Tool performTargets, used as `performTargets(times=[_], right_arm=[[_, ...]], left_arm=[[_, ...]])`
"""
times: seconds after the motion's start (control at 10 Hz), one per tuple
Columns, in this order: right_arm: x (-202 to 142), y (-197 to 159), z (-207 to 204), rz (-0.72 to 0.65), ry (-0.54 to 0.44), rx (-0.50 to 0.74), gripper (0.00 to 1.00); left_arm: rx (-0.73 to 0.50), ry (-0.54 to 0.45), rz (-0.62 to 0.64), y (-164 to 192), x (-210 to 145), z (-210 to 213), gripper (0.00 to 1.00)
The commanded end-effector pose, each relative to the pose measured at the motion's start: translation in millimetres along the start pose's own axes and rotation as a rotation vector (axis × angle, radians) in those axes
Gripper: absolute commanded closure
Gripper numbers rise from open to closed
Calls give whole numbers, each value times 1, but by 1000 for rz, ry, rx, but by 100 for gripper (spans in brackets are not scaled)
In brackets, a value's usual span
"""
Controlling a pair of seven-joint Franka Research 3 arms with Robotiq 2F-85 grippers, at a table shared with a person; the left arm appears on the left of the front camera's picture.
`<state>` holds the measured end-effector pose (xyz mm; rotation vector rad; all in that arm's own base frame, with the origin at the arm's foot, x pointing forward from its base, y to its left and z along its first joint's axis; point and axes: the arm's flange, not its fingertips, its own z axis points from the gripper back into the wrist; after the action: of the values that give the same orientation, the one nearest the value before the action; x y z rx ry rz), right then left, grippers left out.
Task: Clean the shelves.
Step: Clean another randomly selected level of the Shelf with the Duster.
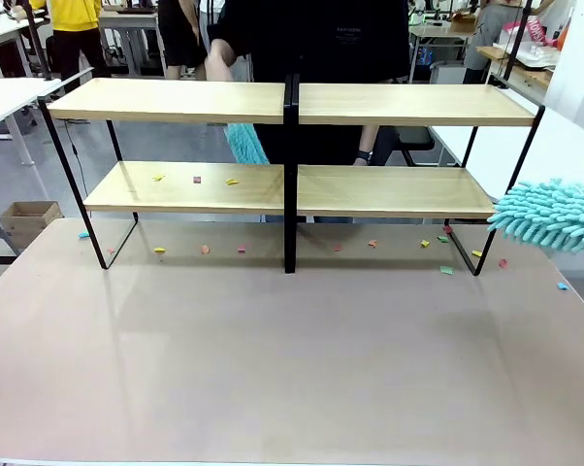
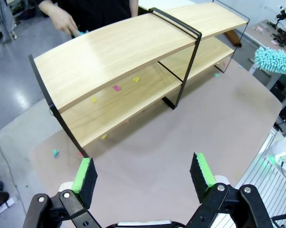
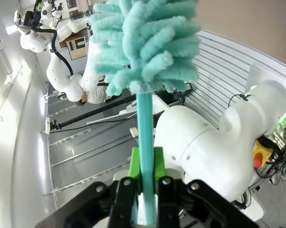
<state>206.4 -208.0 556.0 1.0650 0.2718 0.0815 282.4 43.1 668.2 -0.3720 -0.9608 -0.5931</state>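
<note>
The shelves (image 1: pixel 185 101) stand across the far half of the beige table, two light wooden boards on a black frame with a central post; the left wrist view has the shelves (image 2: pixel 119 47) from above. Small coloured scraps (image 1: pixel 196 180) lie on the lower left board and on the table under it. My right gripper (image 3: pixel 145 178) is shut on the handle of a teal fluffy duster (image 3: pixel 143 42), whose head (image 1: pixel 554 216) hangs just right of the lower board's end. My left gripper (image 2: pixel 143 173) is open above the table, short of the rack. A person's hand (image 2: pixel 64 21) holds a second teal duster (image 1: pixel 243 144) behind the rack.
Coloured scraps (image 1: pixel 445 270) dot the beige tabletop (image 1: pixel 292 359) near the rack's feet. A cardboard box (image 1: pixel 25 216) sits on the floor at the left. White tables and other people are farther back.
</note>
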Motion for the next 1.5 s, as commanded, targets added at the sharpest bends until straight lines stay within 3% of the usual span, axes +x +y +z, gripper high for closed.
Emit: performTargets(times=[0.0, 0.6, 0.7, 0.8, 1.0, 1.1, 1.3, 1.4], right_arm=[[-2, 3, 0, 12, 7, 5, 87], [0, 0, 0, 1, 1, 0, 87], [8, 8, -13, 105, 35, -62, 87], [17, 26, -22, 130, -7, -98, 87], [38, 65, -65, 173, 167, -288, 87], [54, 72, -95, 119, 215, -398, 87], [79, 64, -147, 72, 310, -508, 87], [77, 66, -162, 109, 406, -515, 87]], left_arm=[[-1, -2, 1, 0, -1, 0, 0], [-1, -2, 1, 0, -1, 0, 0], [-1, -2, 1, 0, -1, 0, 0], [-1, -2, 1, 0, -1, 0, 0], [-1, -2, 1, 0, -1, 0, 0], [-1, -2, 1, 0, -1, 0, 0], [-1, -2, 1, 0, -1, 0, 0], [-1, -2, 1, 0, -1, 0, 0]])
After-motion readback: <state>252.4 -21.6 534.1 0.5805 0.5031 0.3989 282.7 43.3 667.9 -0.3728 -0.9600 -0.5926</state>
